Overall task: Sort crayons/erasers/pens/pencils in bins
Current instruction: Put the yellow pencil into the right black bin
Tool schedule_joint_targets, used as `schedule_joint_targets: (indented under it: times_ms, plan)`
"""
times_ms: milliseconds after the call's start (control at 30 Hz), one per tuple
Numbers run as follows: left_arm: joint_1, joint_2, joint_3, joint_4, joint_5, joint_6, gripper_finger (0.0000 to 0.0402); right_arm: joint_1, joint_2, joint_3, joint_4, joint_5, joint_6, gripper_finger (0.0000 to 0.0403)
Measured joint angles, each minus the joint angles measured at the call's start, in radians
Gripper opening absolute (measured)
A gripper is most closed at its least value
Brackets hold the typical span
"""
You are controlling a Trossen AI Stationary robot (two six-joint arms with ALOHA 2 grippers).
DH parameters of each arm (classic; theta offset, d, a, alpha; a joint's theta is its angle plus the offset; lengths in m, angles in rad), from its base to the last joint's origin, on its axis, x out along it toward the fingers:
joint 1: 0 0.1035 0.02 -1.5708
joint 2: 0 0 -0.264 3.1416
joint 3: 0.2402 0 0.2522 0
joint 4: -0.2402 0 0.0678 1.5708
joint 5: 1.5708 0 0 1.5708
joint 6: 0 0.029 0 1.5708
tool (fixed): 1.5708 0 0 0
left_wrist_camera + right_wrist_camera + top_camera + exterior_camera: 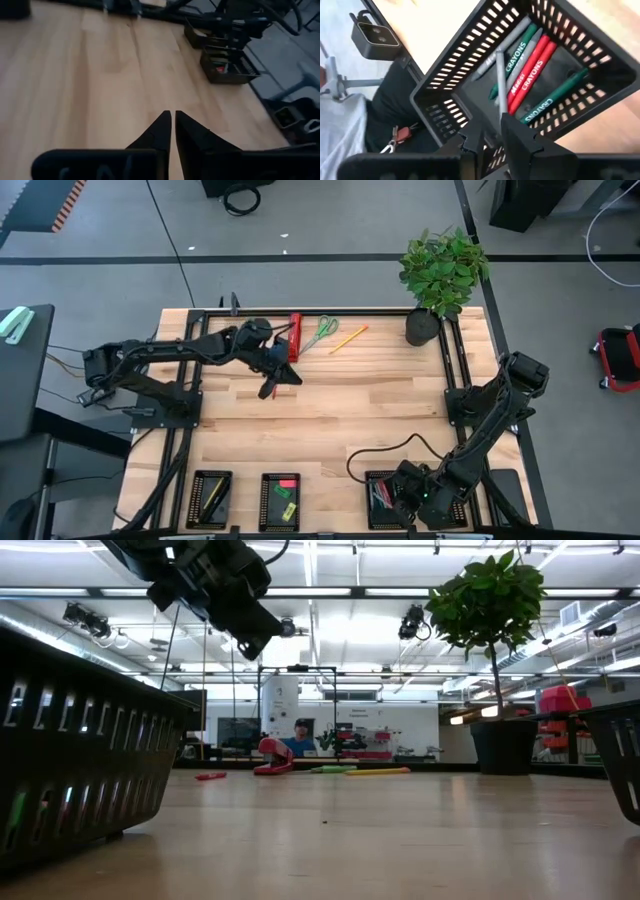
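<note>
The right gripper (pixel 492 137) is hanging over the bin (pixel 382 498) at the near right edge of the table (pixel 330 415), and its wrist camera is looking straight down into that bin, where red, green and grey crayons (pixel 527 70) are lying in a loose heap; a grey stick is standing between the two fingers, which are sitting slightly apart, but whether they are pinching it or merely framing it is hard to tell. From above, that gripper is mostly buried under its own arm. The left gripper (pixel 268 388) is hovering over a red crayon toward the far left of the table, with its fingers nearly together and nothing visible between them. Two more bins are sitting along the near edge on the left: one (pixel 210 498) is showing a yellow stick, the next (pixel 280 498) a pink and a green eraser (pixel 287 500). By the far edge a red bar-shaped tool (pixel 294 336), green-handled scissors (pixel 322 332) and a yellow pencil (pixel 349 338) are lying near a potted plant (pixel 440 275). In the low view a bin wall is blocking the left side.
</note>
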State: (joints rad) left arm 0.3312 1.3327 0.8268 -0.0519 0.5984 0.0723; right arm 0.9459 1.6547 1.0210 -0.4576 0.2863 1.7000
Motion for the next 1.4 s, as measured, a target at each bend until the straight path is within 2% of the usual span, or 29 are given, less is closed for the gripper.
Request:
schedule_joint_targets:
  times_ms: [133,233,333,533,600,667,767,933,1133,1200,1300,1400]
  plan:
    - [-0.071,0.000,0.000,-0.038,-0.012,-0.038,0.0036,-0.001,0.000,0.000,-0.018,0.004,-0.045,0.0087]
    - [-0.135,0.000,0.000,-0.037,-0.071,-0.042,0.0035,-0.001,0.000,0.000,-0.021,0.061,-0.121,0.0099]
    - [-0.186,0.000,0.000,-0.014,-0.151,-0.043,0.0031,-0.001,0.000,0.000,-0.021,0.165,-0.250,0.0106]
    - [-0.248,0.000,0.000,0.003,-0.255,-0.068,0.0025,-0.032,0.000,0.000,-0.019,0.479,-0.612,0.0107]
    - [-0.259,0.000,0.000,0.003,-0.283,-0.068,0.0026,-0.065,0.000,0.000,-0.019,0.580,-0.639,0.0106]
    - [-0.264,0.000,0.000,0.007,-0.310,-0.068,0.0028,-0.123,0.000,0.000,-0.018,0.605,-0.623,0.0106]
    - [-0.263,0.000,0.000,0.033,-0.332,-0.068,0.0029,-0.255,0.002,0.000,-0.018,0.483,-0.642,0.0106]
    - [-0.262,-0.001,0.000,0.054,-0.339,-0.063,0.0023,-0.510,0.032,0.000,0.024,0.265,-0.824,0.0106]
    - [-0.275,-0.056,-0.001,0.080,-0.520,0.016,0.0014,-0.808,0.032,0.052,0.144,0.020,-1.157,0.0106]
    - [-0.278,-0.066,0.003,0.082,-0.556,0.041,0.0013,-0.896,0.031,0.096,0.122,-0.043,-1.254,0.0106]
    - [-0.279,-0.088,0.000,0.030,-0.599,0.079,0.0014,-1.027,0.032,0.173,0.051,-0.076,-1.417,0.0106]
    - [-0.279,-0.115,0.000,-0.001,-0.714,0.165,0.0018,-1.171,0.063,0.259,-0.007,-0.198,-1.551,0.0106]
